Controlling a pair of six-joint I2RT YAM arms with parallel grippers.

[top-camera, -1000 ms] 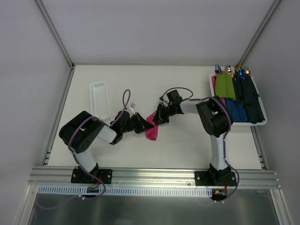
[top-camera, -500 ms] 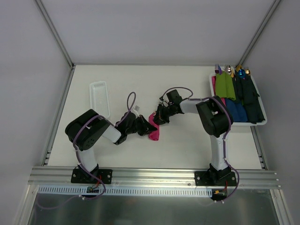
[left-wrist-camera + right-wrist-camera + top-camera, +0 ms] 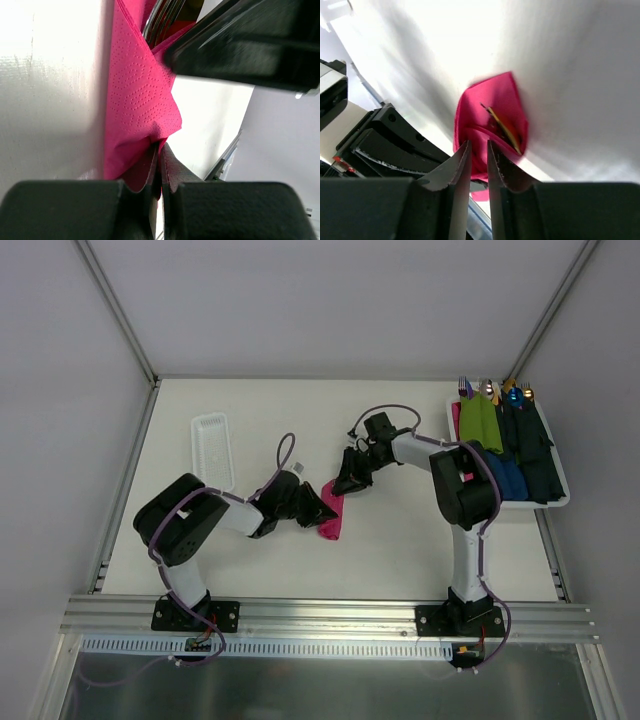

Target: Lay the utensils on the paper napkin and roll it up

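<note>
Though wrapped round utensils [image 3: 504,126], only loosely rolled: paper napkin [image 3: 330,512] clamped in left gripper [image 3: 160,150], right gripper [image 3: 478,145] slightly apart.

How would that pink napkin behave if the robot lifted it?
Probably floppy: the paper napkin folds and creases where the left pincer pinches it. Likely light and tearable, being thin embossed paper. The utensils inside might slide out.

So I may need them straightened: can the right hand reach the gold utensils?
Probably yes: the right hand sits just off the paper napkin, whose open fold exposes the utensils; the left hand pinches only its edge.
</note>
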